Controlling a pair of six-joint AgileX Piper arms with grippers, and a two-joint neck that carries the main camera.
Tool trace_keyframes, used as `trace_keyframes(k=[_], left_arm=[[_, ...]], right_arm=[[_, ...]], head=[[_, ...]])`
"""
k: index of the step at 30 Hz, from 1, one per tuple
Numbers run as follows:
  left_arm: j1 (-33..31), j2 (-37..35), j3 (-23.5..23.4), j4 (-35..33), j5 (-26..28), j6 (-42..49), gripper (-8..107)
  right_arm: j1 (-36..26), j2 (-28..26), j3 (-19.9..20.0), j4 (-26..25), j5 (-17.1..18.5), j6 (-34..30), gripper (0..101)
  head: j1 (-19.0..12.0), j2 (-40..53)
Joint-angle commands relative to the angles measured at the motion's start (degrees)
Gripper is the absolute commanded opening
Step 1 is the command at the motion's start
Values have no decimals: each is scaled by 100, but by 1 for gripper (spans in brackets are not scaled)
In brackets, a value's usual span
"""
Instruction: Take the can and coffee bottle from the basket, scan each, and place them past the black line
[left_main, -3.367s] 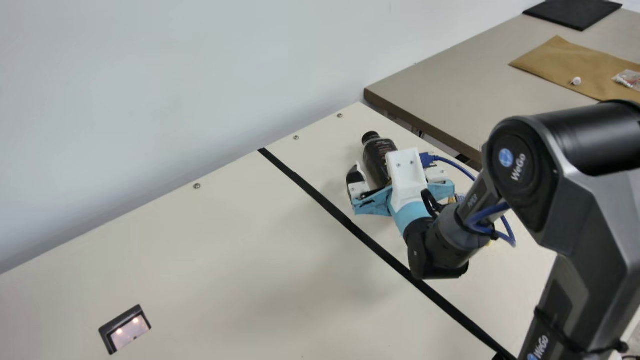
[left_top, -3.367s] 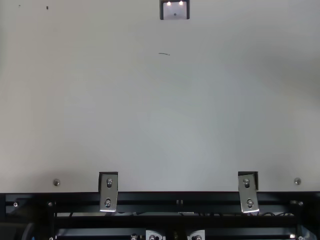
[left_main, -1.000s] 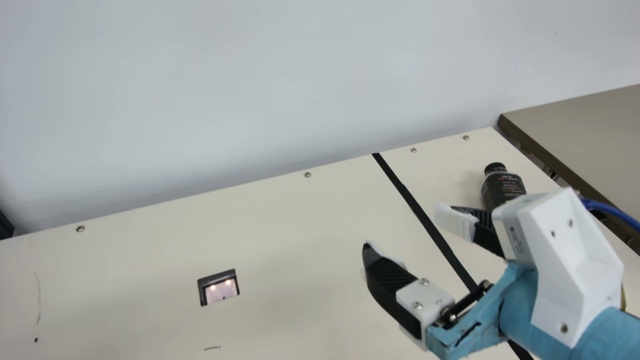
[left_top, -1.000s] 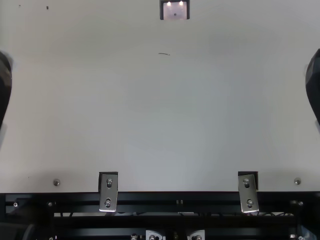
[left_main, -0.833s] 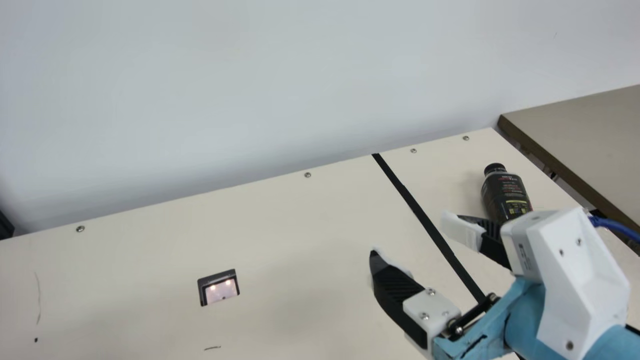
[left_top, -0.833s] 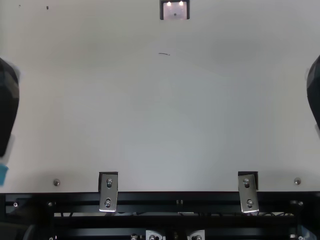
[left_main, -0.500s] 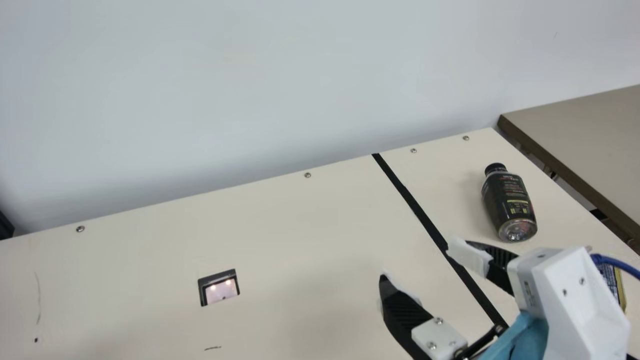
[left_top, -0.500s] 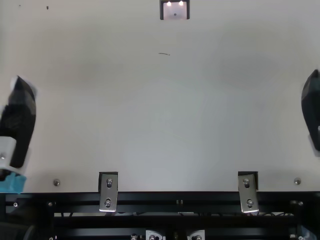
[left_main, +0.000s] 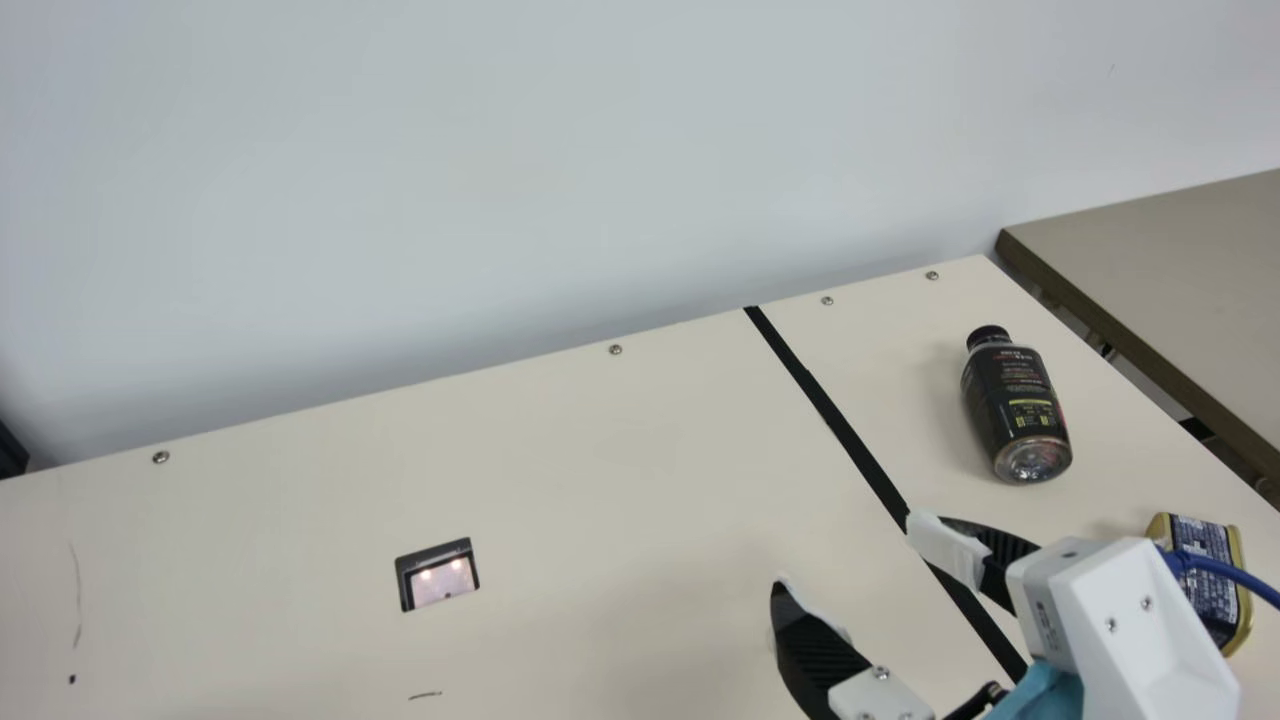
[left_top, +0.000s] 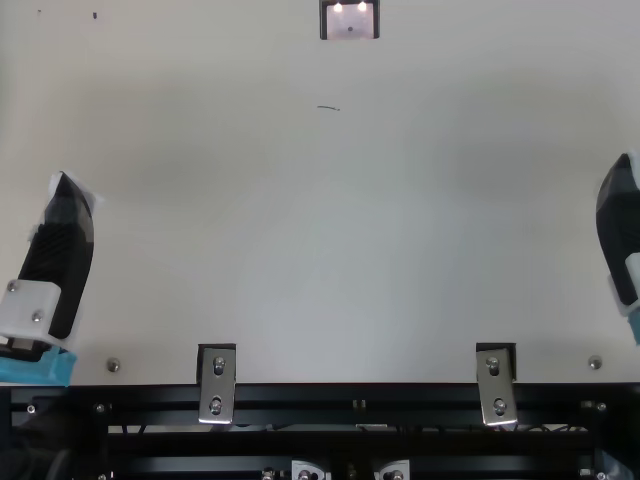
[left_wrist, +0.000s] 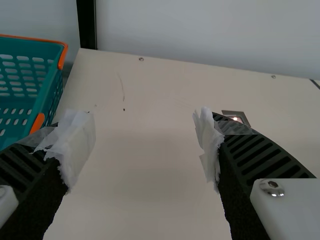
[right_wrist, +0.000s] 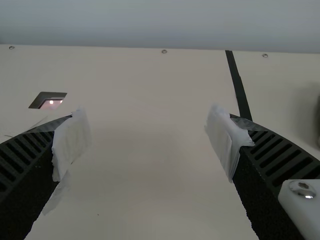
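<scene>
Beyond the right gripper (left_main: 848, 555), the bottle (left_main: 1010, 395) looks like glossy plastic, the can (left_main: 1203, 533) metal. The tabletop (left_main: 600, 460) beneath looks smooth, matt.

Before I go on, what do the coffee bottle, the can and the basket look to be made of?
Coffee bottle: probably plastic, possibly glass; glossy dark printed wrap, shiny see-through-looking base.
Can: likely metal, with a gold-coloured rim and printed side.
Basket: apparently moulded plastic, smooth teal with regular slots and orange trim.
</scene>
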Motion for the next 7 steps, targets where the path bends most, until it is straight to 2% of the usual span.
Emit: trace_keyframes(k=[1, 7], left_arm=[[0, 0, 0, 0, 0, 0, 90], [0, 0, 0, 0, -12, 0, 90]], right_arm=[[0, 0, 0, 0, 0, 0, 101], [0, 0, 0, 0, 0, 0, 101]], head=[[-183, 33], [-183, 33]])
